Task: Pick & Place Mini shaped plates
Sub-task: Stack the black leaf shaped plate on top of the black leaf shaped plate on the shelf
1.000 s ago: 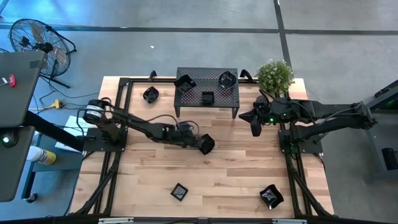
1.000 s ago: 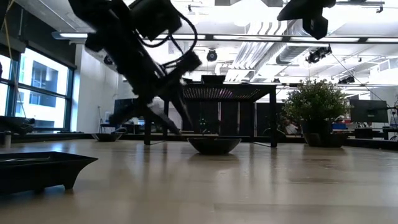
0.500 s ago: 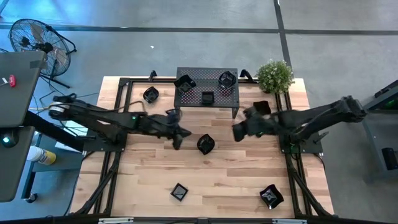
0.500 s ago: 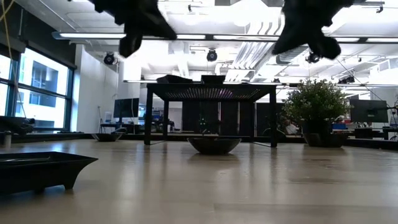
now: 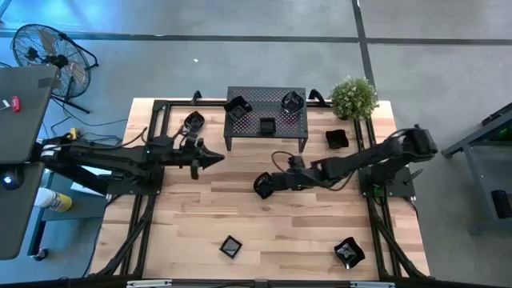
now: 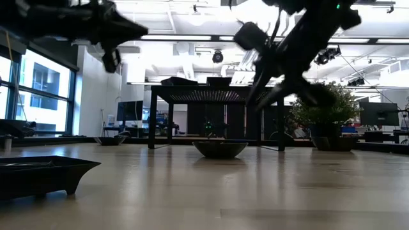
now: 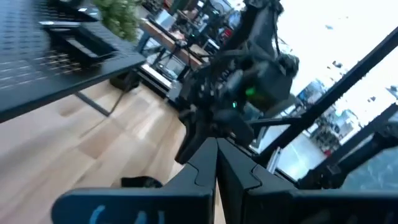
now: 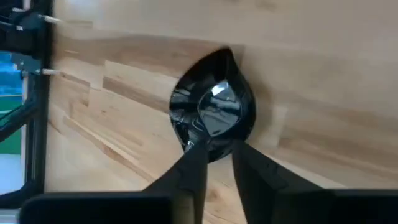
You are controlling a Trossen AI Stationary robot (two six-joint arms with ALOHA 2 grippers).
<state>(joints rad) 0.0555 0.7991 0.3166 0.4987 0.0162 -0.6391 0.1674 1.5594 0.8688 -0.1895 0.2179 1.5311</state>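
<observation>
A glossy black leaf-shaped mini plate (image 5: 263, 186) (image 8: 212, 112) rests flat on the table's middle (image 6: 220, 148). My right gripper (image 5: 275, 182) (image 8: 219, 149) is open and slants down at it from the table's right. Its fingertips stand just short of the plate's near rim, and the low view shows them above it. My left gripper (image 5: 213, 158) (image 7: 216, 165) is shut and empty. It hangs in the air left of the black perforated rack (image 5: 266, 112). Three mini plates sit on the rack, and several others lie on the table.
Mini plates (image 5: 337, 138) lie at the table's far left (image 5: 194, 122), by the plant, near the front edge (image 5: 230, 246) and at the front right (image 5: 349, 253). A potted plant (image 5: 354, 98) stands at the far right corner. Bare wood surrounds the middle plate.
My left gripper has left the leaf-shaped plate on the table's middle, risen and drawn back toward the left edge. My right gripper has swung from near the plant toward the table's middle and come down close to that plate. The plate has stayed where it was.
</observation>
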